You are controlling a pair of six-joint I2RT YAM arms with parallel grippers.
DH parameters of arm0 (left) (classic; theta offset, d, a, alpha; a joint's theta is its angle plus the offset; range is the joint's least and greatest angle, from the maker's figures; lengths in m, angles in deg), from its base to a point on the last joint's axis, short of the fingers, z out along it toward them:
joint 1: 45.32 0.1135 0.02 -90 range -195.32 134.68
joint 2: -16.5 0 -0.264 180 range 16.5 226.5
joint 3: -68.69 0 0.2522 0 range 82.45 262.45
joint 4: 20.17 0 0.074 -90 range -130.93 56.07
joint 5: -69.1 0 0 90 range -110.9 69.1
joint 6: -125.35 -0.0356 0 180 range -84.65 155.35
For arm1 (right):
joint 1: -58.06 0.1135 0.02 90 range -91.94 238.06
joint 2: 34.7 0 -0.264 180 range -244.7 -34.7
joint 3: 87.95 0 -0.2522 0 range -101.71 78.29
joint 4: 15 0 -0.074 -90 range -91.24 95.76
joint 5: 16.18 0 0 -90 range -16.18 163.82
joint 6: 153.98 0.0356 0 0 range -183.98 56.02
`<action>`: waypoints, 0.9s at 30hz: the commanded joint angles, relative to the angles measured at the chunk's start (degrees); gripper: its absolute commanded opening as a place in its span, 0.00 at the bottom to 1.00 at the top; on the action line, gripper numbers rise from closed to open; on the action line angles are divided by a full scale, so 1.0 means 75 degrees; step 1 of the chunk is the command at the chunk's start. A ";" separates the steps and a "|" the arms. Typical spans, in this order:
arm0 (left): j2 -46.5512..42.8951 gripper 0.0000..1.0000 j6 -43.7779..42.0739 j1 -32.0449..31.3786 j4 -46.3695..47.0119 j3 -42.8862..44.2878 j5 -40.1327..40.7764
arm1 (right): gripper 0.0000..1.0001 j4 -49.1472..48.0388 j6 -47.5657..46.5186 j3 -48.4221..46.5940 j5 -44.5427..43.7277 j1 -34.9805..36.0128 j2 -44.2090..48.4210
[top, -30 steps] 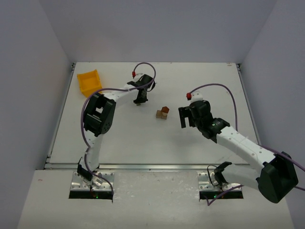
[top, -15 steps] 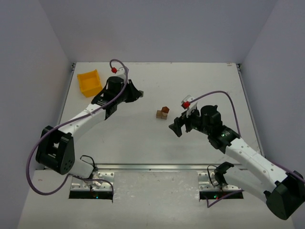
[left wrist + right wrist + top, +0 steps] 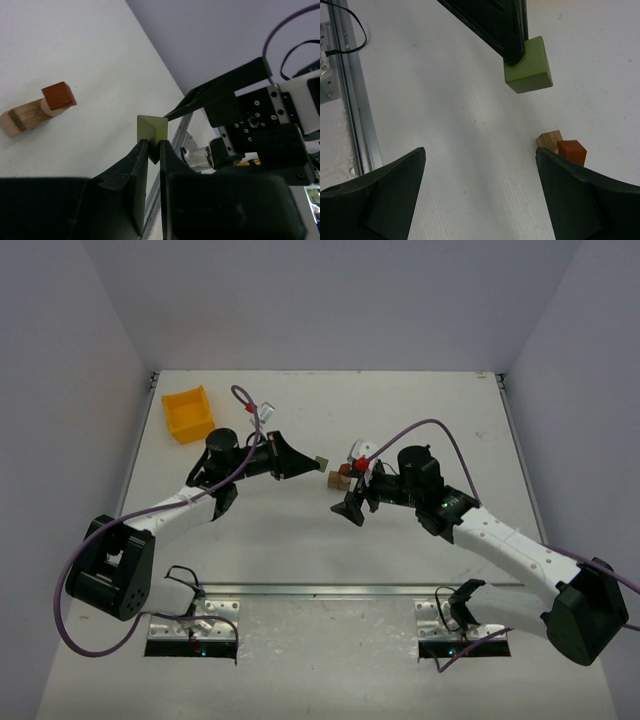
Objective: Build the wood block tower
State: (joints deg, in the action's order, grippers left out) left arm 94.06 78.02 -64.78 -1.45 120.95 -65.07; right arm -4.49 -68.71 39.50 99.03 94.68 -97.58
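Left gripper (image 3: 153, 150) clamps the green block (image 3: 151, 131) by one end, leaving the rest free for the wood block tower (image 3: 37, 107); right gripper (image 3: 479, 160) hovers, jaws apart

Both the left arm (image 3: 166, 506) and the right arm (image 3: 503, 541) had white link shells and bulky black joint housings. A purple cable (image 3: 437, 424) looped along each, tipped by a red connector (image 3: 359, 450). The left gripper (image 3: 153, 147) and right gripper (image 3: 480, 150) bore black wedge-shaped fingers (image 3: 375, 195); small screws (image 3: 246, 126) dotted a black wrist block (image 3: 265, 142)
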 commanded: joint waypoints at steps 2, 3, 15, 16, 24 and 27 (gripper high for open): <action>-0.0233 0.00 0.0748 0.0052 0.1659 -0.0111 -0.0902 | 0.86 -0.0593 -0.0833 -0.0894 -0.0038 0.0109 -0.0674; -0.0244 0.00 0.0755 0.0052 0.1614 -0.0118 -0.0868 | 0.85 -0.0580 -0.0925 -0.1048 -0.0090 0.0122 -0.0776; -0.0412 0.00 0.0635 0.0064 0.0604 0.0043 -0.0184 | 0.65 -0.0630 -0.1549 -0.1950 -0.0591 0.0332 -0.1492; -0.0423 0.00 0.0631 0.0064 0.0563 0.0061 -0.0130 | 0.65 -0.0602 -0.1568 -0.1999 -0.0604 0.0332 -0.1521; -0.0427 0.00 0.0571 0.0064 0.0248 0.0162 0.0058 | 0.49 -0.0451 -0.1631 -0.2311 -0.0580 0.0344 -0.1756; -0.0427 0.00 0.0551 0.0064 0.0206 0.0147 0.0130 | 0.38 -0.0305 -0.1643 -0.2425 -0.0503 0.0337 -0.1836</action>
State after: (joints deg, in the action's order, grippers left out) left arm 92.57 83.15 -64.76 -0.68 120.60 -64.64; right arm -6.13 -80.02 24.65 95.29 96.88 -110.68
